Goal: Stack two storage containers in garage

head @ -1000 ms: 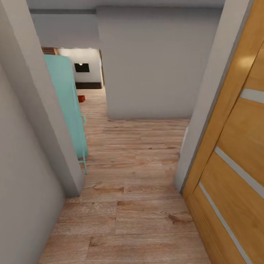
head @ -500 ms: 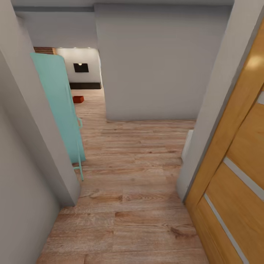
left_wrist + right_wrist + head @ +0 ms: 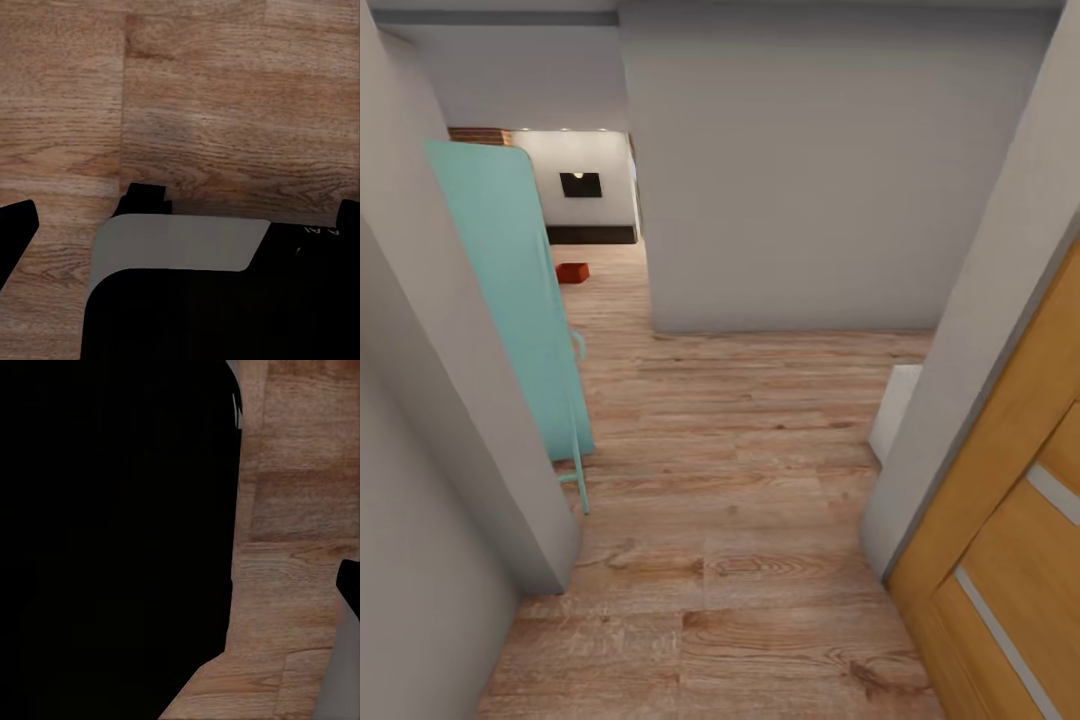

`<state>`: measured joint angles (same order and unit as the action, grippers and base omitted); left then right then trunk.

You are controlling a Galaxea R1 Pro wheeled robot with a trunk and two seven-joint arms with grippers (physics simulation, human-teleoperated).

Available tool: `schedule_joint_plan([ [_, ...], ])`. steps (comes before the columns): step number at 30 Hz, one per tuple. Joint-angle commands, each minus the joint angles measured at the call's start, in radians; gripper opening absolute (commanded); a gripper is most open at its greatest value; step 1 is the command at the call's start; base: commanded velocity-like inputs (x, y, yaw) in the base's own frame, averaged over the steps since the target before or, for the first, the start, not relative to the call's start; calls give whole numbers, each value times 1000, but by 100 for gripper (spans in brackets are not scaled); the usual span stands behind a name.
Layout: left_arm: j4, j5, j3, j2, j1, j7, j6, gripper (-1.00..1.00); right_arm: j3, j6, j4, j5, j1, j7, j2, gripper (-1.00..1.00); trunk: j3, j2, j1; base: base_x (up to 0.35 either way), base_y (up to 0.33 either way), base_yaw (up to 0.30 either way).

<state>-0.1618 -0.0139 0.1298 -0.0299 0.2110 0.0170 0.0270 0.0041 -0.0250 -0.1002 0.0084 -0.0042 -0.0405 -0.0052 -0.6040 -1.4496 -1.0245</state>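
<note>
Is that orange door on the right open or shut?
Open: the orange door is swung back against the grey wall, leaving the wood floor passage clear ahead.

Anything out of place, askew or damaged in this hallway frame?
Nothing looks damaged or spilled. One small red-orange object sits alone on the light wood plank floor far down the passage, past the standing teal panel; too small to identify. The orange wooden door stands open at right.
</note>
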Motion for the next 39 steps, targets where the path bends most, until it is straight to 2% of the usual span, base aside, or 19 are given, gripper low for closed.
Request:
schedule_joint_plan([
  [1, 1, -1, 5, -1, 0, 1, 3, 100, 0, -3, 1, 1, 0, -2, 0, 100, -1, 0, 0, 309, 85, 0],
  [39, 1, -2, 5, -4, 0, 1, 4, 100, 0, -3, 1, 0, 0, -2, 1, 100, -1, 0, 0, 309, 6, 0],
])
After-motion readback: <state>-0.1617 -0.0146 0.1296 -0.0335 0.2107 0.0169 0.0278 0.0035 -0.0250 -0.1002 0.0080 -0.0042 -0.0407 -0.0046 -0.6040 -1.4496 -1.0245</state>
